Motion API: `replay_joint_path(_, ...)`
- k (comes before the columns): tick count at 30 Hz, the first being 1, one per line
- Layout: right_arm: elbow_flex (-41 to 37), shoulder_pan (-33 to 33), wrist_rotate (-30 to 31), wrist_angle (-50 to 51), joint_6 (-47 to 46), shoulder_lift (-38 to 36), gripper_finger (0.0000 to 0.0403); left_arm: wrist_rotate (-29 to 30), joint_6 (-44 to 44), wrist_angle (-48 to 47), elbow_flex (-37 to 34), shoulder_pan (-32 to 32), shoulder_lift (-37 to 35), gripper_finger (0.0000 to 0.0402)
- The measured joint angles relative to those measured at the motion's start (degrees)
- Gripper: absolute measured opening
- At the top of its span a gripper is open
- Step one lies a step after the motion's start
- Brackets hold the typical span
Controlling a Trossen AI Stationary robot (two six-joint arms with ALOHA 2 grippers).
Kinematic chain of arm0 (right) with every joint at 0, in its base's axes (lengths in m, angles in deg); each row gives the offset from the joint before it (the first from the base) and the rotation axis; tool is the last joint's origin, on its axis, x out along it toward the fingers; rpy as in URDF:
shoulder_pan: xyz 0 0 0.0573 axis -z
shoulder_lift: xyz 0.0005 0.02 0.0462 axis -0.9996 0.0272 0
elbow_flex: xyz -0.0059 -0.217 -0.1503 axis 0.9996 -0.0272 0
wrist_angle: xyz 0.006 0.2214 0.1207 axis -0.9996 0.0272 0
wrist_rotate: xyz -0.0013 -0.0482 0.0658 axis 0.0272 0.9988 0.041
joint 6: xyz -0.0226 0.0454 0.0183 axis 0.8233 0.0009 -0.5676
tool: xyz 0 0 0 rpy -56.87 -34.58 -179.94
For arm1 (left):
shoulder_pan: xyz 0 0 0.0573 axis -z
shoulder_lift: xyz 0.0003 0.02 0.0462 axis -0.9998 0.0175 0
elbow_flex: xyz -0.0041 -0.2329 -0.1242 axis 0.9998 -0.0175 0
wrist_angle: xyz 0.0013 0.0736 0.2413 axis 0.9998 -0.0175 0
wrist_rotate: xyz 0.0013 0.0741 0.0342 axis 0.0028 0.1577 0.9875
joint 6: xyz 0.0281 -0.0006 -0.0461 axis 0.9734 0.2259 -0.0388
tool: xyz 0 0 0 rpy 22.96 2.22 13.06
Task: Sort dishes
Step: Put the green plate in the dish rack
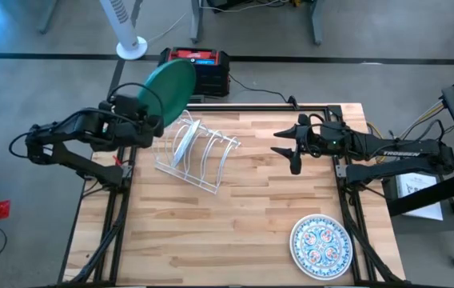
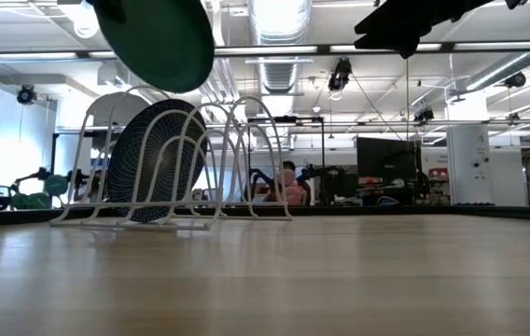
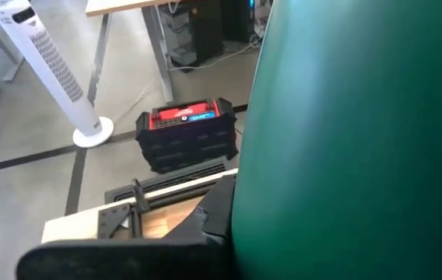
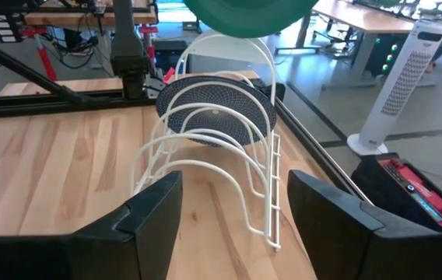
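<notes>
The left gripper [image 1: 145, 114] was clamped on the rim of the green plate [image 1: 169, 90], holding it tilted in the air above the far left corner of the table [image 1: 251, 224]. Part of the plate reached out past the table's far edge, over the floor near the black and red case [image 1: 203, 68]. In the low view the green plate [image 2: 158, 37] hung clear above the white wire rack [image 2: 176, 163], not touching it.

The rack [image 1: 199, 152] stood on the left half of the table, toward the far side. A dark teal-blue plate [image 4: 215, 109] stood on edge in one of its slots on the left side; the slots toward the right stood free.

The right gripper [image 1: 289, 144] hovered over the far right part of the table, well apart from the rack, its fingers [image 4: 155, 206] partly open and holding nothing. Bare wood lay between it and the rack.

The floral plate [image 1: 320, 245] lay flat near the near right corner, close to the table's near edge and well apart from everything else. The middle and near left of the table offered open room.
</notes>
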Motion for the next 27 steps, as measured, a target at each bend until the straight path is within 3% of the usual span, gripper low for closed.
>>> replay_joint_path(11,-0.6,0.0,-0.1,0.2,-0.4,0.0,0.0223,3.1,0.5,-0.1,-1.6,-1.6,-0.5,0.003)
replay_joint_path(27,-0.8,0.0,-0.1,0.1,-0.8,0.0,0.0224,-5.7,1.5,-0.1,-6.2,-2.9,-0.4,0.003)
